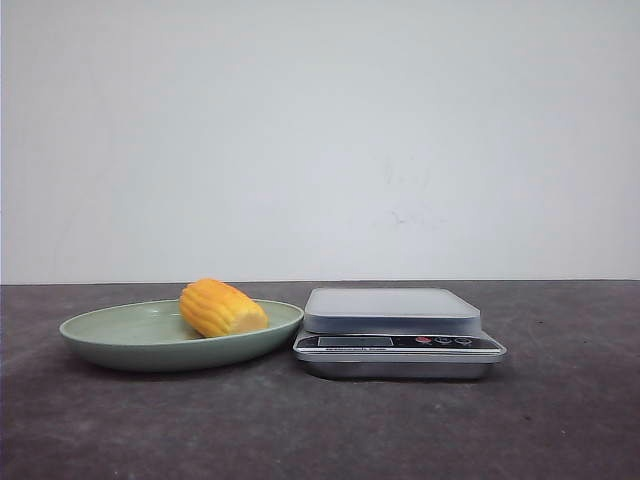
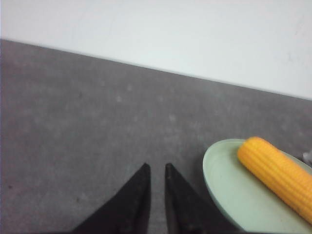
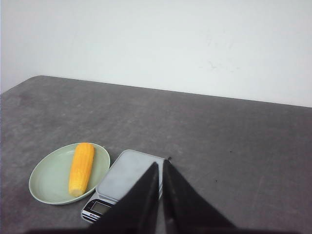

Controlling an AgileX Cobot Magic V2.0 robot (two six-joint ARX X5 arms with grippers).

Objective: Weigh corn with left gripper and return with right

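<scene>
The corn [image 1: 222, 308] is a yellow-orange cob lying in a pale green plate [image 1: 100, 335] at the left of the table. It also shows in the left wrist view [image 2: 278, 175] and the right wrist view [image 3: 81, 168]. Neither gripper shows in the front view. My left gripper [image 2: 156, 166] is above the bare table beside the plate [image 2: 229, 190], its fingers nearly together and holding nothing. My right gripper [image 3: 161, 163] is shut and empty, high up and back from the scale [image 3: 129, 173].
A silver kitchen scale [image 1: 395, 330] with a flat grey platform stands right next to the plate, its display and buttons facing me. The dark grey table runs back to a white wall.
</scene>
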